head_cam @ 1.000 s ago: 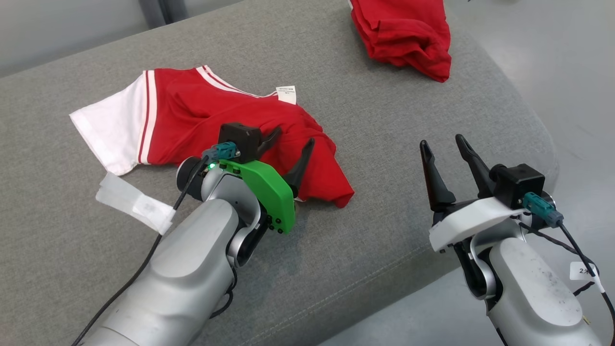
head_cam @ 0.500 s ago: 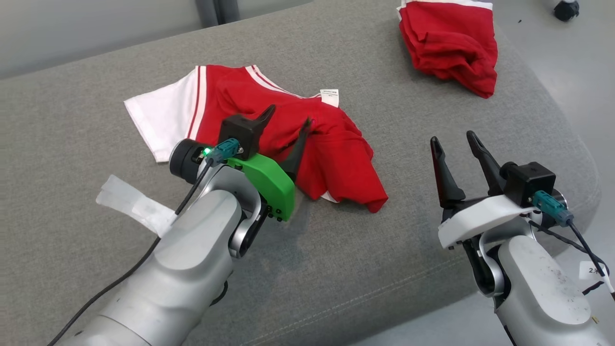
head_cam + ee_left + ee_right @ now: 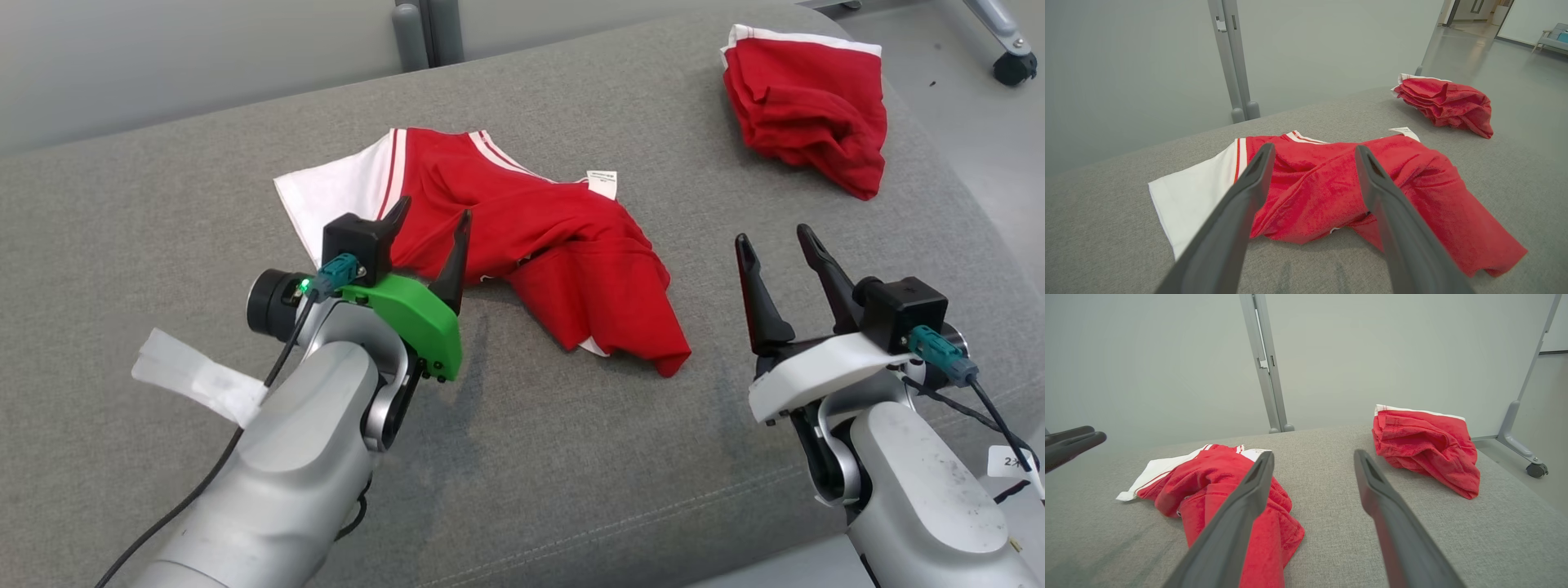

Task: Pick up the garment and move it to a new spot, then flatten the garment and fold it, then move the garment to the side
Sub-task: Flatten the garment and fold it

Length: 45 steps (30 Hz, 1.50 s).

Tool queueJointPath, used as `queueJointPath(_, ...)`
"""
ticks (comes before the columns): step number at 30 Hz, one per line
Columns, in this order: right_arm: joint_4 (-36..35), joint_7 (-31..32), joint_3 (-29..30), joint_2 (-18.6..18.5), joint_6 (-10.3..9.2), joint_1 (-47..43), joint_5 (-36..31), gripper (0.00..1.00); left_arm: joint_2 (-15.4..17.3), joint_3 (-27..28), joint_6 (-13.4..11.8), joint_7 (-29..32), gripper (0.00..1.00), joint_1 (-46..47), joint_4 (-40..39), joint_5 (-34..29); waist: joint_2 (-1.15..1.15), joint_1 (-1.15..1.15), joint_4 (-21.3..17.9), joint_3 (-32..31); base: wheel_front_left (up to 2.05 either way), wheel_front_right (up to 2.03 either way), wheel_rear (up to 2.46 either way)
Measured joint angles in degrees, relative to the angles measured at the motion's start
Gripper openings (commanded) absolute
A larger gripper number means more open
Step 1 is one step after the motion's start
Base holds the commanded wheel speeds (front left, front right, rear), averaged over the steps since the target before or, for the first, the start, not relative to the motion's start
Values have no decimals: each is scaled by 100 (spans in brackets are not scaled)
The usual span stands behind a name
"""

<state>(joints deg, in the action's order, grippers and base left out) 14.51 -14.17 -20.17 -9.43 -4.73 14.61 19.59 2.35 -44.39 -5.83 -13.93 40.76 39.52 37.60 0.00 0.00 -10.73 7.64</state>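
A crumpled red garment (image 3: 539, 237) with a white sleeve lies in the middle of the grey cushioned surface (image 3: 571, 457). My left gripper (image 3: 433, 211) stands open just above its left part, next to the white sleeve, holding nothing. In the left wrist view the garment (image 3: 1323, 183) spreads beyond both fingers of the left gripper (image 3: 1314, 149). My right gripper (image 3: 773, 237) is open and empty, apart from the cloth, to the right of its lower corner. In the right wrist view the garment (image 3: 1208, 477) lies left of the right gripper (image 3: 1314, 455).
A second red garment (image 3: 808, 114), bunched and folded, sits at the far right of the surface. Behind the surface rises a grey post (image 3: 424, 33), with a wheeled stand foot (image 3: 1008, 65) at the far right. The cushion's rounded edge drops to the floor on the right.
The head camera has turned, shifting the whole picture right. Against the garment, my left gripper has moved left, from over its middle to the part by the white sleeve. Both grippers stay open.
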Motion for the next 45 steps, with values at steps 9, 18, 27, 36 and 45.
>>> queueJointPath(9, -14, -10, -23, 9, -42, -70, -4, 100, 213, 190, -33, 0, 100, -397, 286, 3, 0, 0, 153, -64, 0, 0, 0)
queueJointPath(18, -125, -11, -236, 64, 34, 27, -138, 100, 733, 134, -82, 147, 100, -354, 1005, -328, 0, 0, -52, 141, 0, 0, 0)
queueJointPath(27, -219, -11, -244, 79, 67, 140, -151, 100, 877, 134, -89, 421, 100, 137, 1432, -492, 0, 0, -390, 522, 0, 0, 0)
queueJointPath(36, -240, -11, -174, 125, 66, 302, -149, 100, 965, 188, -100, 573, 100, 471, 1778, -634, 0, 0, -699, 983, 0, 0, 0)
queueJointPath(45, -199, -15, -147, 146, 66, 399, -151, 100, 829, 215, -101, 466, 0, 714, 1951, -662, 0, 0, -747, 1126, 0, 0, 0)
